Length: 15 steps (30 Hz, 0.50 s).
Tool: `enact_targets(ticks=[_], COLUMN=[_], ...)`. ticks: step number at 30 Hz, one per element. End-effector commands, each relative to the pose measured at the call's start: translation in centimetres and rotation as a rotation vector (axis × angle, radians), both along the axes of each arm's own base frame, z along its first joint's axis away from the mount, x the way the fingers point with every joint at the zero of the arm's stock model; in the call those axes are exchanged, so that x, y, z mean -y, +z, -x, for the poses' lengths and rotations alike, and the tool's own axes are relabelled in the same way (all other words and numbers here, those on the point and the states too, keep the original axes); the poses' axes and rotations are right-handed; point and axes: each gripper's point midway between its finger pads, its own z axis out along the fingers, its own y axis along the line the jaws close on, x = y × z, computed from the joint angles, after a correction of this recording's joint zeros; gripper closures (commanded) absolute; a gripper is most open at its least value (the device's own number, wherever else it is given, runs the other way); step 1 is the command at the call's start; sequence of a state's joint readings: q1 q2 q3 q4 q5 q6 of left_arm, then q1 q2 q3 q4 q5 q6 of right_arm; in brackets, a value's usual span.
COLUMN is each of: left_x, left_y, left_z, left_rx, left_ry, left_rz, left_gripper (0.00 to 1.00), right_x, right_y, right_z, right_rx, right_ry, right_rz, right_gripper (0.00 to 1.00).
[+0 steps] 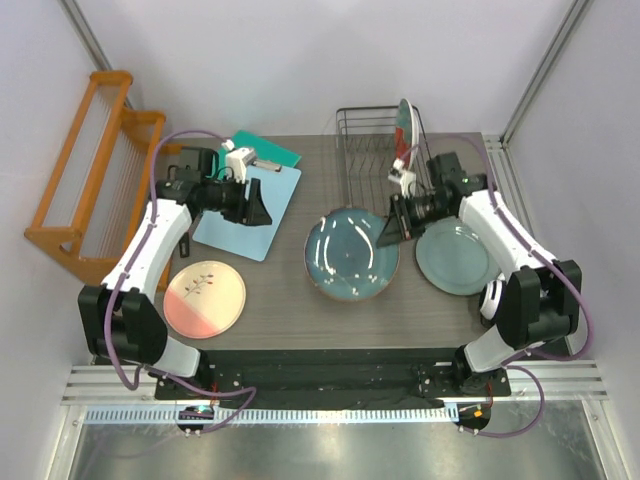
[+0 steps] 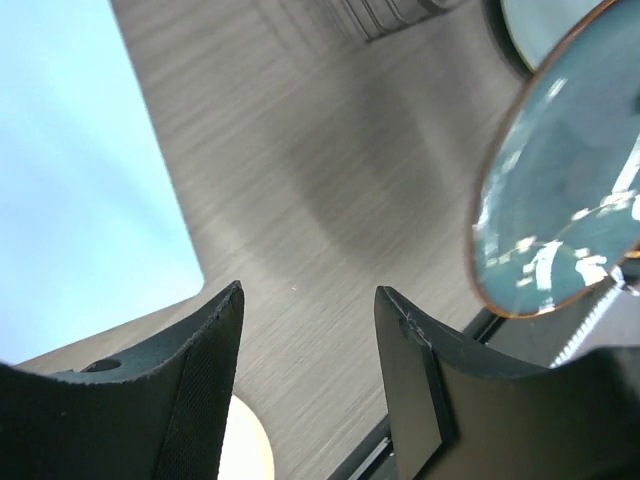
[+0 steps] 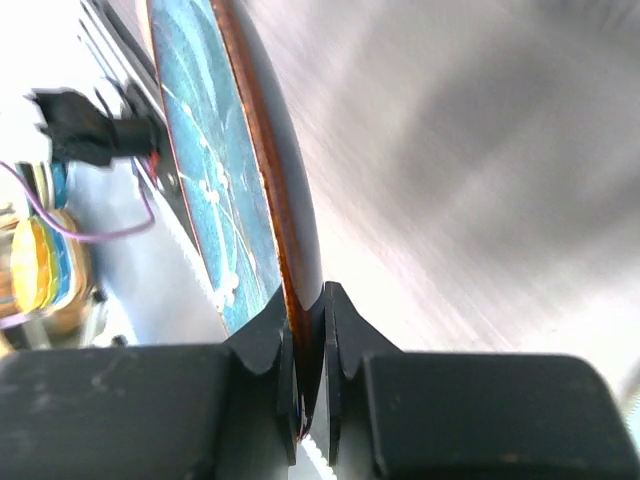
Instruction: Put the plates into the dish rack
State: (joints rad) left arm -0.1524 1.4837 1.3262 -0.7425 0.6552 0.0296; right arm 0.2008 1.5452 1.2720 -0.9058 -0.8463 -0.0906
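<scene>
**Left pincer idle, right pincer clamped on the teal plate**

At the far left stands the orange wooden rack, which has no part in this job. Next to it, the left pincer hangs over the right edge of the light blue clipboard with its jaws spread and nothing between them. Its own camera shows only bare table in the gap. The pink-and-cream plate lies flat near the front edge, below that arm and untouched.

At the middle the dark teal plate is held in the air, just in front of the dish rack. The right pincer has closed on this plate's right rim. The wrist view shows both pads pressed against the brown edge, one above and one below. The plate has left the table and is held tilted, well above it.

One floral plate stands upright in the rack's right-hand slots. The pale grey-green plate lies flat at the right, partly under the right arm.

The step in hand looks like the carrying of the second plate, with two more to follow. The next move calls for carrying the teal plate to the rack, turning it on edge, and lowering it between free dividers beside the floral one. The grip is thin and the glazed rim could slip, so the carry should be steady.
</scene>
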Motion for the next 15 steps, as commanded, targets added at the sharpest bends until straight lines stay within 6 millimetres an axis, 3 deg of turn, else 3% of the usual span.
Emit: enact_targets(ticks=[1, 4, 6, 7, 9, 10, 12, 13, 14, 15], left_x=[-1.5, -2.5, -4.0, -4.3, -5.0, -5.1, -5.0, -4.9, -4.9, -4.8], left_y=[0.0, 0.5, 0.3, 0.6, 0.7, 0.7, 0.6, 0.6, 0.0, -0.2], left_z=[-0.7, -2.5, -3.9, -4.6, -5.2, -5.3, -5.1, -4.9, -4.7, -4.4], left_rx=[-0.005, 0.020, 0.050, 0.061, 0.076, 0.078, 0.073, 0.074, 0.062, 0.058], left_ry=[0.076, 0.184, 0.283, 0.330, 0.376, 0.379, 0.375, 0.373, 0.373, 0.367], left_rz=[-0.100, -0.129, -0.189, -0.188, -0.214, -0.212, -0.211, -0.205, -0.203, -0.196], left_gripper=[0.43, 0.43, 0.43, 0.43, 0.43, 0.43, 0.43, 0.43, 0.43, 0.43], right_x=[-1.1, -0.7, 0.0, -0.1, 1.3, 2.1, 3.8, 4.2, 4.3, 6.4], right_y=[9.8, 15.3, 16.9, 19.0, 20.6, 23.3, 24.2, 26.2, 25.7, 25.9], right_z=[-1.2, -8.2, -11.7, -14.0, -17.4, -19.0, -21.9, -22.8, -24.0, -25.3], right_rx=[0.134, 0.371, 0.463, 0.529, 0.609, 0.687, 0.747, 0.808, 0.815, 0.838], right_ry=[0.011, -0.153, -0.272, -0.340, -0.496, -0.573, -0.731, -0.783, -0.817, -0.949], right_rz=[-0.091, -0.045, -0.013, -0.045, -0.010, -0.025, 0.023, 0.011, 0.032, 0.101], right_gripper=[0.99, 0.99, 0.99, 0.99, 0.99, 0.99, 0.99, 0.99, 0.99, 0.99])
